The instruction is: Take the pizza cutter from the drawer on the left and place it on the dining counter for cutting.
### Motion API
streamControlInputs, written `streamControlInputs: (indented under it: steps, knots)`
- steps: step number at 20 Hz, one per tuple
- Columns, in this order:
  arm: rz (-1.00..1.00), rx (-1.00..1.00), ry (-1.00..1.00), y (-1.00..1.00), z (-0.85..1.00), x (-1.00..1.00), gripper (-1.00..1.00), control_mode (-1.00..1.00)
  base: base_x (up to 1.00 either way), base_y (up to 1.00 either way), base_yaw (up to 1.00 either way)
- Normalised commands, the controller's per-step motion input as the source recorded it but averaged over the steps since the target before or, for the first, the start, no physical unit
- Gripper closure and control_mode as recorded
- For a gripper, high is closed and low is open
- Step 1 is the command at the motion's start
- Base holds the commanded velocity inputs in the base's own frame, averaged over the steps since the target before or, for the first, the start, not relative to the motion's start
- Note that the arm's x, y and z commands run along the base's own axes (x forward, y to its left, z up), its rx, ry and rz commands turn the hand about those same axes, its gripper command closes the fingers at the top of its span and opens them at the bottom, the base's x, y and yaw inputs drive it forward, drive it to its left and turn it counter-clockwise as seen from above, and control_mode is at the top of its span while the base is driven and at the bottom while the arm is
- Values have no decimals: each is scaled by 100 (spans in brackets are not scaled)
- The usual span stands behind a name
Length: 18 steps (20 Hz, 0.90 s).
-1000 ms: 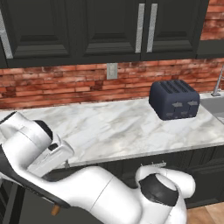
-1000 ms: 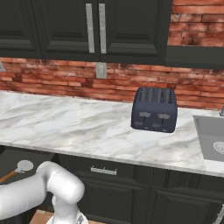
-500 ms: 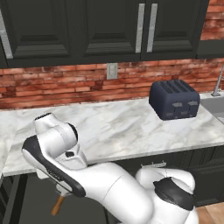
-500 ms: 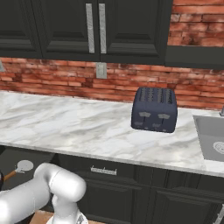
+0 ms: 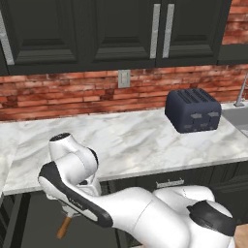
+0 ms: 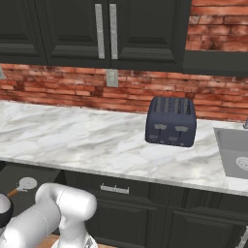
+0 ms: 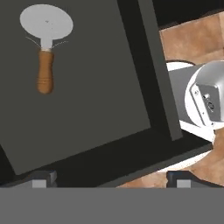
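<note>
The arm has swung down to the right over the open drawer (image 7: 87, 109), and its pincer (image 7: 109, 178) hangs wide open, holding nothing. The pizza cutter (image 7: 45, 48) lies flat inside near the middle, so the reach-in comes next.

Toaster (image 5: 194, 110), dark blue, upright on the marble tabletop (image 5: 126, 140), near the sink (image 6: 233, 154) at its right end. Faucet (image 5: 239, 92), silver, behind the sink. Wall outlet (image 5: 124, 78) on the red brick backsplash (image 5: 72, 94). Upper cabinets (image 5: 116, 31), black, with vertical silver handles. Floor (image 7: 192, 37), brown tile.
</note>
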Motion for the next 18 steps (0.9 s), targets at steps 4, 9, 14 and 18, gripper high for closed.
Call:
streamControlInputs:
  steps: [4, 9, 14, 18]
  knots:
    - [20, 0, -18, 0, -33, 8, -100, -100, 0, 0, 0]
    - [19, 4, -5, 0, -19, 30, -100, -100, 0, 0, 0]
    - [8, 3, 0, 20, -16, 27, -100, -100, 0, 0, 0]
    - [3, 9, -3, 18, -21, 6, -100, -100, 0, 0, 0]
